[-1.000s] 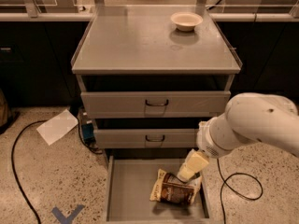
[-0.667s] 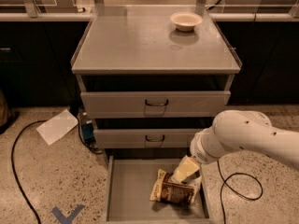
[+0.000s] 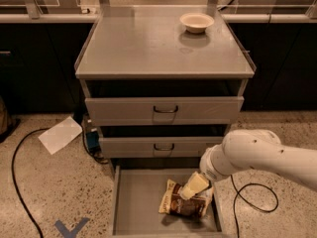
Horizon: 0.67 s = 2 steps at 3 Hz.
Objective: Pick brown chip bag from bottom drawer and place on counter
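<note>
The brown chip bag lies on the floor of the open bottom drawer, toward its right side. It has a dark brown middle and tan ends. My gripper hangs from the white arm that enters from the right, and it sits right over the bag's upper right part. The counter is the flat grey top of the drawer cabinet, above and behind the drawer.
A cream bowl stands at the back right of the counter. Two shut drawer fronts with dark handles are above the open drawer. A white sheet and black cables lie on the speckled floor at left. Another cable loops at right.
The arm has lowered and swung left, bringing the gripper down onto the chip bag. The bag has not moved.
</note>
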Each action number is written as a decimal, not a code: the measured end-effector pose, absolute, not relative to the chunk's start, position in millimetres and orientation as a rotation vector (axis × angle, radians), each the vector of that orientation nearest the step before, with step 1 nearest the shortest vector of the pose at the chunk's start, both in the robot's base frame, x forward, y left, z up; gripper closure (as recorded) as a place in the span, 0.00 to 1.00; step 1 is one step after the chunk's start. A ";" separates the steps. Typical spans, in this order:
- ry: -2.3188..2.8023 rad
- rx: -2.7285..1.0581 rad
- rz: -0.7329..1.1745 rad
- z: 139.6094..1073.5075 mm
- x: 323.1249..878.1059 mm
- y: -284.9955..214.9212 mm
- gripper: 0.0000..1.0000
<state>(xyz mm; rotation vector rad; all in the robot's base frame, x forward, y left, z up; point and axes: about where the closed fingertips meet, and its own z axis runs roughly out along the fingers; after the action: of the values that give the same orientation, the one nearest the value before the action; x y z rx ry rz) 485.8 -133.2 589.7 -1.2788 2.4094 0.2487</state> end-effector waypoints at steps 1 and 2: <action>2.438 -1.225 0.258 527.9 484.9 -139.3 0.00; 2.461 -1.159 0.292 465.9 488.5 -145.2 0.00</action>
<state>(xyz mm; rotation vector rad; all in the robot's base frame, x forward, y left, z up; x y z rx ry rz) 488.5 -145.2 465.9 -1.1590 2.4607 0.2916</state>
